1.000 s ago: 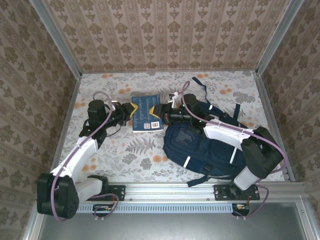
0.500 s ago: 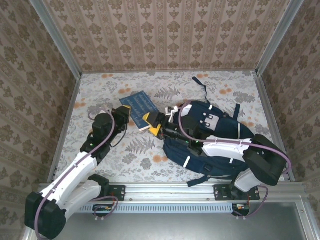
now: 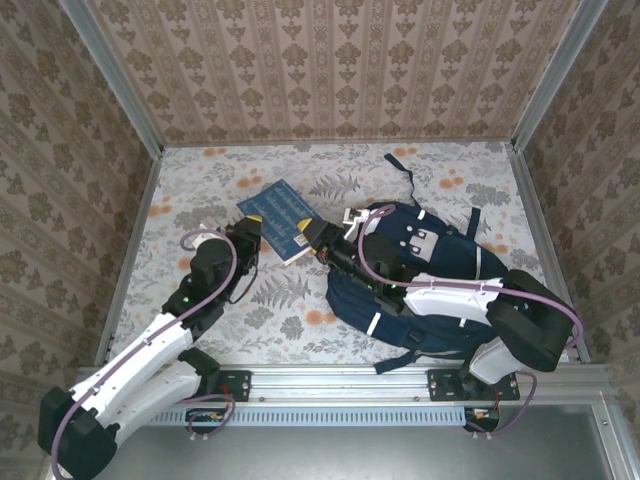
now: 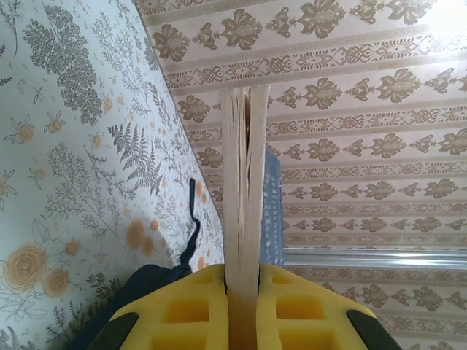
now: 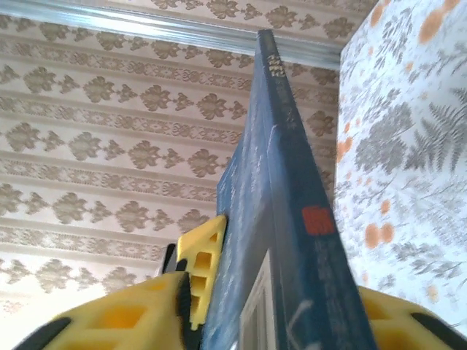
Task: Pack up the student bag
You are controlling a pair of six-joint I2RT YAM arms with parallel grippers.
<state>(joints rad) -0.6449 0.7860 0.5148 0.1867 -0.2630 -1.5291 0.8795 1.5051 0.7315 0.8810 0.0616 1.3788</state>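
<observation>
Transfer step in hand. Left fingers (image 4: 182,310) are clamped tight on the page edge of the book (image 3: 280,215); right fingers (image 5: 198,273) are closing on its spine side. Student bag (image 3: 420,285) lies just right, on the bench (image 3: 200,190). Next, probably: one grip releases and the book goes to the bag's opening.

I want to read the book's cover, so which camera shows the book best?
The top external view: the blue book lies with most of its printed cover facing the camera. The left wrist view catches its page edges end-on; the right wrist view looks steeply along its spine.
</observation>
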